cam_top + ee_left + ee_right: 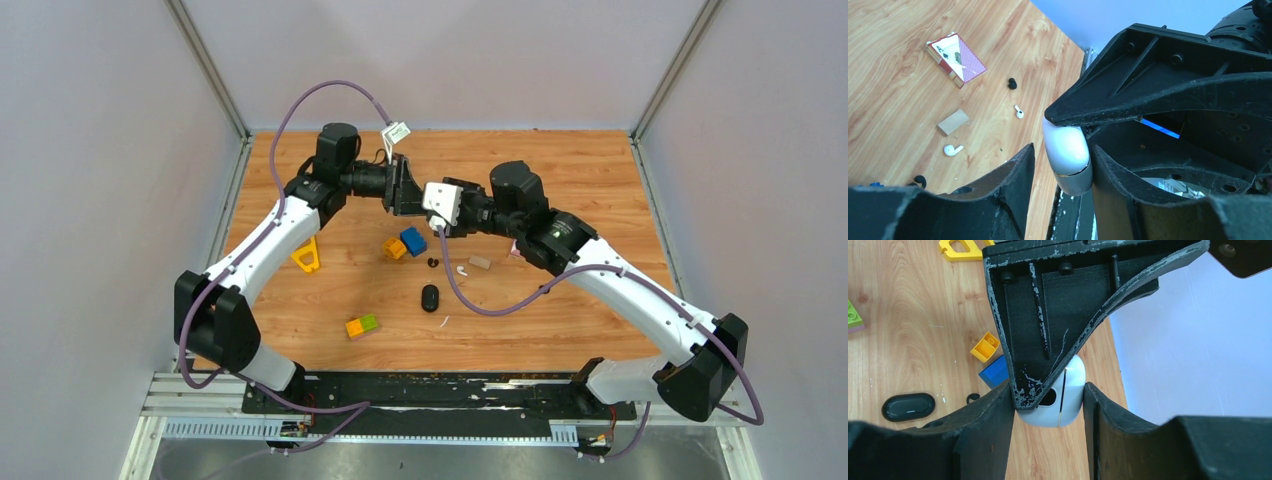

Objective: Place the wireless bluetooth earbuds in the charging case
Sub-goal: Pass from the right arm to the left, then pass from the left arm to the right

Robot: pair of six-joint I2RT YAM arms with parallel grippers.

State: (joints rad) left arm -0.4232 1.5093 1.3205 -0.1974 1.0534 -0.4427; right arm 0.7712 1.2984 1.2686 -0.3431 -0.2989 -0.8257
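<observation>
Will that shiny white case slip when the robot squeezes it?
Probably slippery: the white case looks glossy and rounded. Those curved sides suggest it would roll if dropped. It seems stiff, undented between the fingers.

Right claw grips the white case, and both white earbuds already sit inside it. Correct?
No. The right claw does grip the white case, but both white earbuds lie loose on the table, as the left wrist view shows.
</observation>
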